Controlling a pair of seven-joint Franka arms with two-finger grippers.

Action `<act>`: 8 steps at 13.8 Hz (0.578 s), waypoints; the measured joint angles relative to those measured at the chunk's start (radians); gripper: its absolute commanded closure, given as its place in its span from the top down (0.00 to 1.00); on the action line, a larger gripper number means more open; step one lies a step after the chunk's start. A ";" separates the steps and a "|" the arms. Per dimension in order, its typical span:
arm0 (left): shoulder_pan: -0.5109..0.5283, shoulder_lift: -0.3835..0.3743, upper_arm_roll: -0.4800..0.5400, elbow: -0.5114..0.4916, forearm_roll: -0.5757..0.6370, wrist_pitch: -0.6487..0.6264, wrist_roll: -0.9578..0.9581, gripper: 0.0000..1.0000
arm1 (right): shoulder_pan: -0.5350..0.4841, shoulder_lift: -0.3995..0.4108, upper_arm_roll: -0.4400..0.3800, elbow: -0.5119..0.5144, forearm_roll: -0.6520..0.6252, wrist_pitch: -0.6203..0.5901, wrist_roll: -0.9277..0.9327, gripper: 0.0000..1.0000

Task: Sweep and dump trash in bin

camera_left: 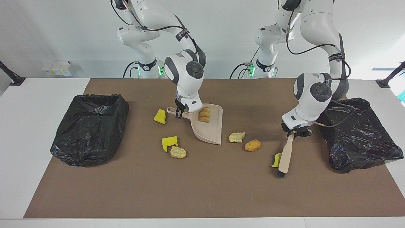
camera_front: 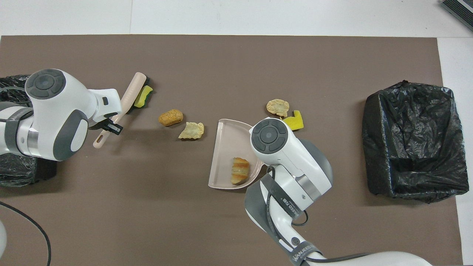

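Observation:
My right gripper is shut on the handle of the beige dustpan, which sits at mid-table with its mouth toward the left arm's end. A croissant-like lump lies in the pan. My left gripper is shut on the handle of the beige brush, whose bristles touch the mat beside a yellow sponge chunk. A tan scrap and a golden-brown lump lie between pan and brush. Two yellow chunks and a tan lump lie toward the right arm's end.
A bin lined with a black bag stands at the right arm's end of the brown mat. Another black-bagged bin stands at the left arm's end, close to the left arm. White table edges surround the mat.

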 measured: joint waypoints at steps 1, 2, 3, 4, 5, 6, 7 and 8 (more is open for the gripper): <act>-0.008 -0.001 -0.004 -0.003 0.001 -0.014 0.004 0.00 | 0.003 -0.001 0.000 0.000 0.000 -0.002 0.016 0.00; -0.017 -0.004 -0.009 -0.010 0.003 -0.023 0.016 0.00 | 0.005 -0.002 0.000 -0.001 0.000 -0.002 0.023 0.00; -0.034 -0.010 -0.010 -0.022 0.003 -0.025 0.031 0.00 | 0.006 -0.001 0.000 -0.002 0.000 -0.002 0.029 0.00; -0.056 -0.020 -0.011 -0.041 0.003 -0.027 0.037 0.00 | 0.007 -0.001 0.000 -0.005 0.000 -0.002 0.037 0.00; -0.082 -0.035 -0.014 -0.068 0.003 -0.028 0.038 0.00 | 0.009 0.001 0.000 -0.007 0.000 -0.001 0.045 0.00; -0.112 -0.053 -0.017 -0.099 -0.001 -0.028 0.038 0.00 | 0.011 0.003 0.000 -0.008 0.000 0.002 0.052 0.00; -0.141 -0.071 -0.019 -0.125 -0.019 -0.028 0.038 0.00 | 0.013 0.004 0.000 -0.009 0.000 0.004 0.056 0.00; -0.172 -0.089 -0.020 -0.148 -0.052 -0.029 0.038 0.00 | 0.014 0.005 0.000 -0.010 0.000 0.008 0.057 0.00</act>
